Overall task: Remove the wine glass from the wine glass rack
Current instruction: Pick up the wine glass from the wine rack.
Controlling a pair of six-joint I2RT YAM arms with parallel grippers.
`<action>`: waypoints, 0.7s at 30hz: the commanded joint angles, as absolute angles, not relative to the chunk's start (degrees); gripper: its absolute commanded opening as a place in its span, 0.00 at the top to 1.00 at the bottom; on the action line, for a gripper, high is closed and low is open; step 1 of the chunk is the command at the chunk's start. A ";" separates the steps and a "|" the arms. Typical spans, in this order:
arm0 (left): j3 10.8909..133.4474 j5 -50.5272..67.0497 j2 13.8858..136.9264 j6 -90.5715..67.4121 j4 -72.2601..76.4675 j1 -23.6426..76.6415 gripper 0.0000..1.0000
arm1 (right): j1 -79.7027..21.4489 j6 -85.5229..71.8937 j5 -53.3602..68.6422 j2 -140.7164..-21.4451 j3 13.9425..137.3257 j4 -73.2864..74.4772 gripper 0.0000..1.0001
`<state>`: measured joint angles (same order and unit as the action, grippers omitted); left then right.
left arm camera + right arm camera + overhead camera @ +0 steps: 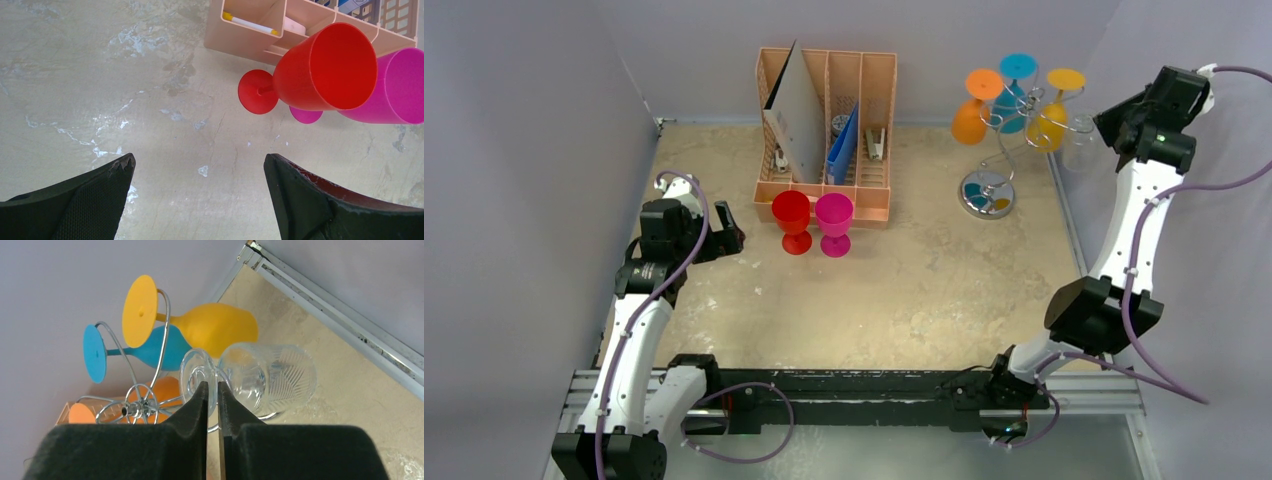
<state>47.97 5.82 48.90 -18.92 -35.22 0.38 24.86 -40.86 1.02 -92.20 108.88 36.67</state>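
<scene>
Top external view: the wine glass rack (986,194) stands at the far right of the table (924,290), carrying an orange glass (970,112), a blue glass (1014,88), a yellow glass (1054,112) and, faintly visible on its right side, the clear wine glass (1079,140). The right gripper (1110,125) reaches this glass. The left gripper (732,240) hovers well apart at the left, beside a red goblet (792,220) and a magenta goblet (834,225) in front of the peach organiser (824,130). Left wrist view: the fingers (90,200) stand wide apart over bare table, holding nothing. Right wrist view: the fingers (190,410) are drawn almost together at the clear glass's stem, between its foot and bowl, apparently pinching it, though the contact is hidden. The glass hangs on the rack.
</scene>
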 commanded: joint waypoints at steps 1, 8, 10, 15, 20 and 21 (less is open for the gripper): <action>47.95 6.59 48.67 -18.46 -33.31 0.09 0.00 | 24.79 -39.13 1.87 -89.00 107.70 35.98 0.93; 47.94 6.37 48.25 -18.44 -33.44 0.09 0.00 | 24.81 -39.11 3.89 -89.89 108.53 35.95 0.98; 47.93 6.50 48.18 -18.45 -33.31 0.09 0.00 | 24.83 -39.44 4.31 -89.92 108.44 35.95 1.00; 47.93 6.66 48.55 -18.46 -33.22 0.09 0.00 | 24.79 -40.21 3.49 -88.84 106.50 35.20 1.00; 47.96 6.59 48.62 -18.43 -33.31 0.09 0.00 | 24.81 -41.34 6.14 -88.27 105.57 34.72 1.00; 47.97 6.52 48.58 -18.38 -33.31 0.09 0.00 | 24.82 -41.70 6.79 -88.06 105.29 34.60 1.00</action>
